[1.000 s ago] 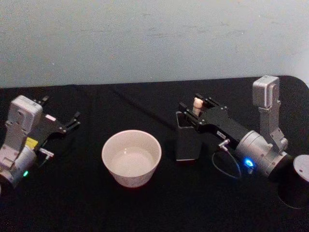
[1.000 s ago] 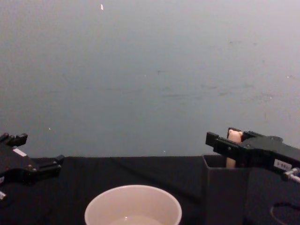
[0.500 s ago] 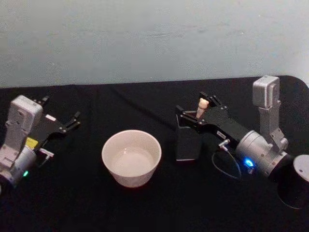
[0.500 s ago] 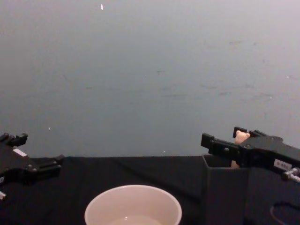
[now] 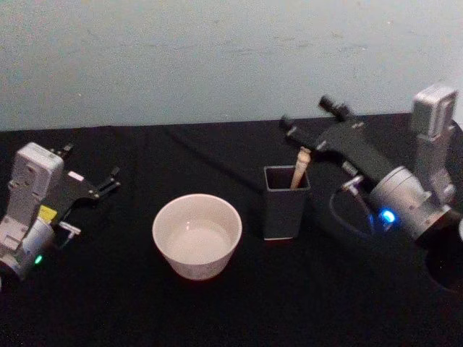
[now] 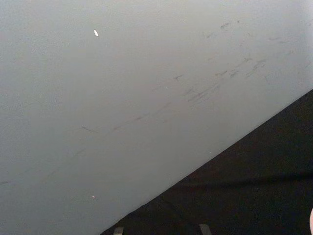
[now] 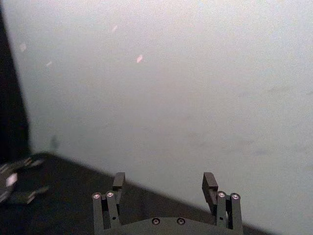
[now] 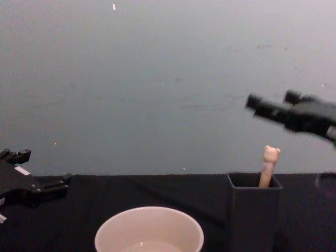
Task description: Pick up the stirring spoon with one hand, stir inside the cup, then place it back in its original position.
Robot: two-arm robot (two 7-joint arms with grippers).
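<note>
Now the stirring spoon (image 8: 270, 166) leans in the dark holder (image 5: 285, 202) beside the cup (image 5: 197, 236), right gripper (image 5: 309, 116) spread empty above, left gripper (image 5: 90, 171) seemingly spread, parked.

The right gripper (image 5: 309, 116) released the stirring spoon (image 5: 298, 167) and rose.

The right gripper (image 5: 309, 116) is raised above the counter at the right side, its arm extending in from the right edge; the jaws are spread wide and hold nothing. The left gripper (image 5: 92, 170) sits low at the far left, arm angled inward, jaws parted and empty, well apart from the right gripper.
</note>
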